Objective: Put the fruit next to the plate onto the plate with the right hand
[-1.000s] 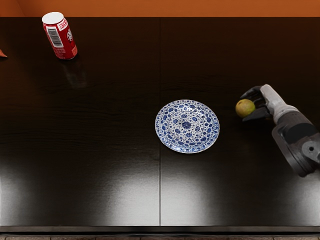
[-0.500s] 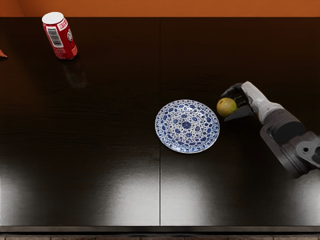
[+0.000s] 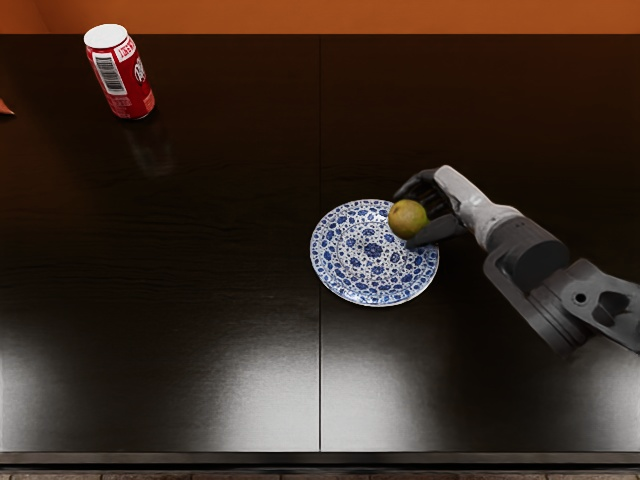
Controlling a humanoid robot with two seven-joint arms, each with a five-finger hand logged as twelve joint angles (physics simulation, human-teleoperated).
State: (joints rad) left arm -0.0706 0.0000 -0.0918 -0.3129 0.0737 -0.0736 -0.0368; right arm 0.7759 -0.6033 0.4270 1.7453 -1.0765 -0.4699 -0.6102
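A small yellow-green fruit point(image 3: 407, 218) is held in my right hand point(image 3: 424, 207), whose dark fingers are curled around it. The fruit is over the upper right part of the blue-and-white patterned plate point(image 3: 362, 262), which lies near the middle of the dark table. I cannot tell whether the fruit touches the plate. My right arm point(image 3: 545, 282) comes in from the right edge. The left arm is out of view.
A red soda can point(image 3: 120, 71) stands at the far left back of the table. An orange wall band runs along the table's far edge. A seam point(image 3: 320, 380) runs down the table's middle.
My right hand has carried the fruit leftward, from the table to the right of the plate to above the plate's upper right rim. The plate and the can have not moved.
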